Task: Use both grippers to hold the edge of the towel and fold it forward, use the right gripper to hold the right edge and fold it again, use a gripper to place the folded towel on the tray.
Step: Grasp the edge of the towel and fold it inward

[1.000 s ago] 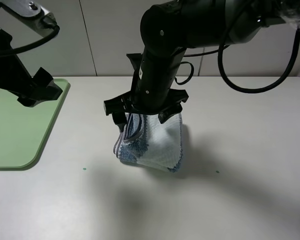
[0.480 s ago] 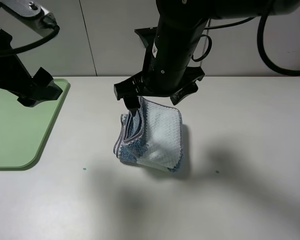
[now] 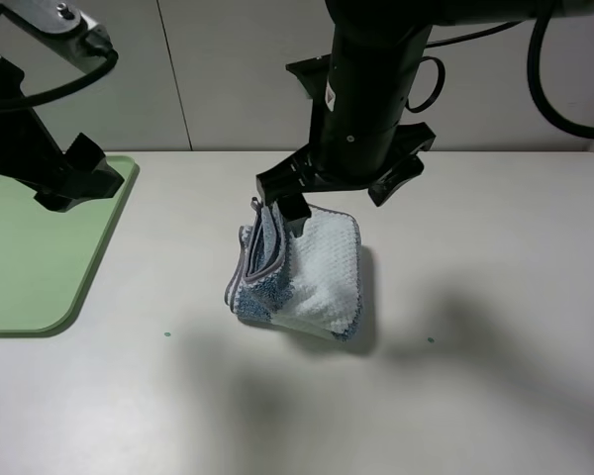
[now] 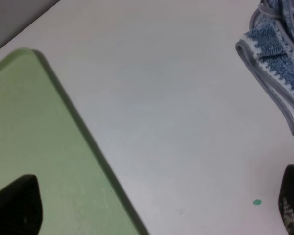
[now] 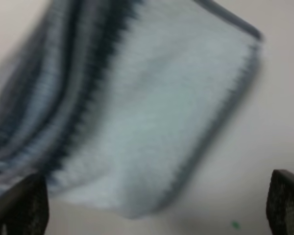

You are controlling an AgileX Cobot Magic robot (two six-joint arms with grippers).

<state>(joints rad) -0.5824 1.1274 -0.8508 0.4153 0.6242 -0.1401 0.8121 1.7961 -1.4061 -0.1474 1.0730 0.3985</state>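
Note:
The folded striped towel [image 3: 302, 272] lies in a thick bundle on the white table, its grey hem [image 3: 240, 269] showing at its left side. It also shows in the left wrist view [image 4: 279, 63] and, blurred, in the right wrist view [image 5: 152, 107]. My right gripper [image 3: 339, 203] hovers just above the towel's far edge, open and empty [image 5: 152, 205], with its fingertips [image 5: 19, 205] spread wide. My left gripper [image 3: 77, 188] is open and empty [image 4: 154, 208] above the right rim of the light-green tray [image 3: 30, 257], well left of the towel.
The tray [image 4: 34, 137] is bare and lies at the table's left edge. A small green dot [image 3: 165, 334] marks the table in front of the towel. A pale wall stands behind the table.
My right arm has risen and shifted right and back, leaving the towel folded on the table. The towel has not visibly moved. The left arm has not moved.

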